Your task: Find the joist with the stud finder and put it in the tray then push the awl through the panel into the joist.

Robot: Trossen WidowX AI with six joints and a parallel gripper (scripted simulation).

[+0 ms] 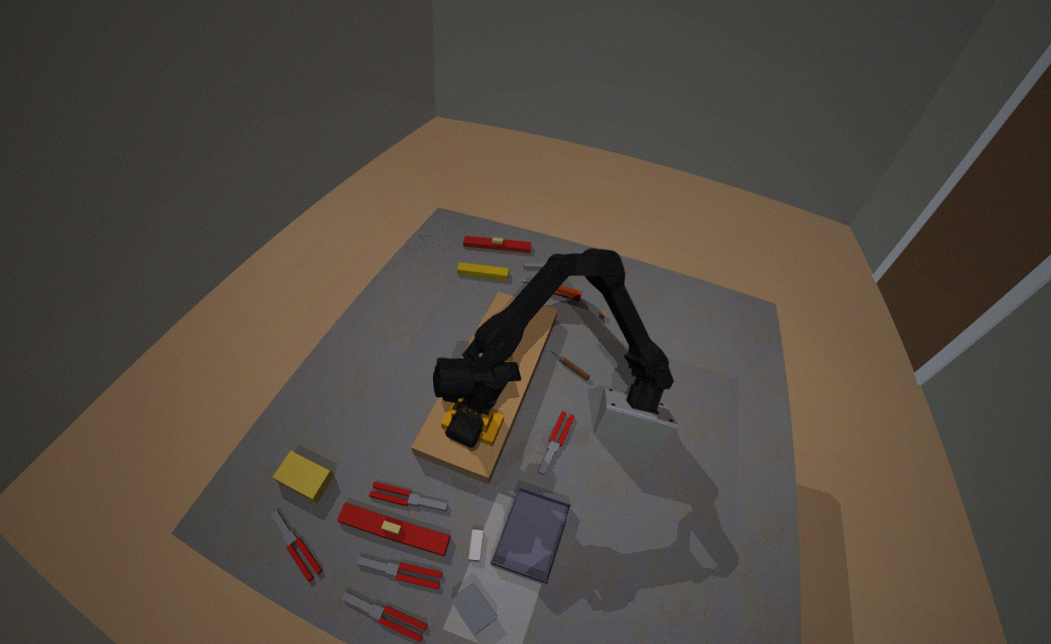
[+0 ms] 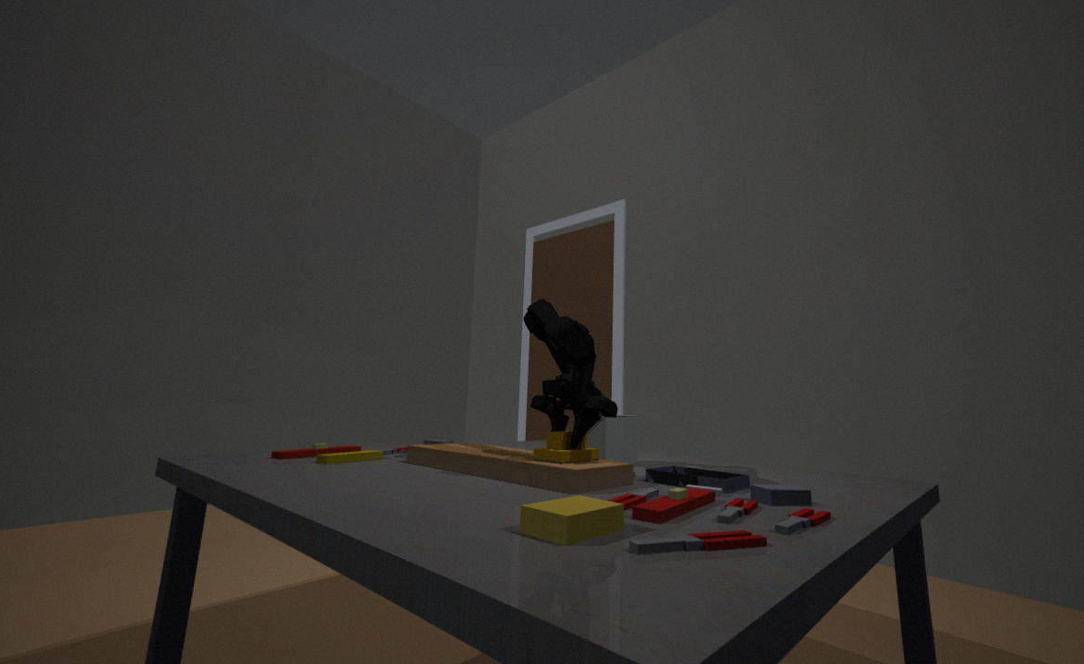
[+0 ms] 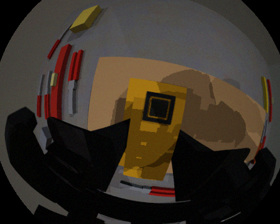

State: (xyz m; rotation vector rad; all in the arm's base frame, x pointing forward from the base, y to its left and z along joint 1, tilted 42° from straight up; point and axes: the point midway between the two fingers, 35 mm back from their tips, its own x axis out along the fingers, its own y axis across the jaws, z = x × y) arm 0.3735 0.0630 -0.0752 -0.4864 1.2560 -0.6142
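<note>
My gripper [image 1: 464, 428] [image 2: 570, 435] [image 3: 152, 124] is shut on the yellow stud finder [image 1: 490, 422] [image 2: 565, 454] [image 3: 154, 137], which has a dark square window on top. The stud finder rests flat on the wooden floor panel [image 1: 453, 454] [image 2: 512, 468] [image 3: 111, 79], near the panel end closest to the tray. The grey tray [image 1: 530, 534] [image 2: 698, 476] lies empty beyond that end. The awl [image 1: 572, 367], thin with a reddish handle, lies on the table between the panel and the arm's base.
The arm's white base [image 1: 632, 424] stands right of the panel. Red-handled pliers [image 1: 556, 438] lie between the panel and the base. A yellow block [image 1: 302, 474] [image 2: 570, 518], a red level [image 1: 393, 529] and more pliers lie past the panel's near end. A red level [image 1: 496, 243] and a yellow bar [image 1: 482, 270] lie at the far end.
</note>
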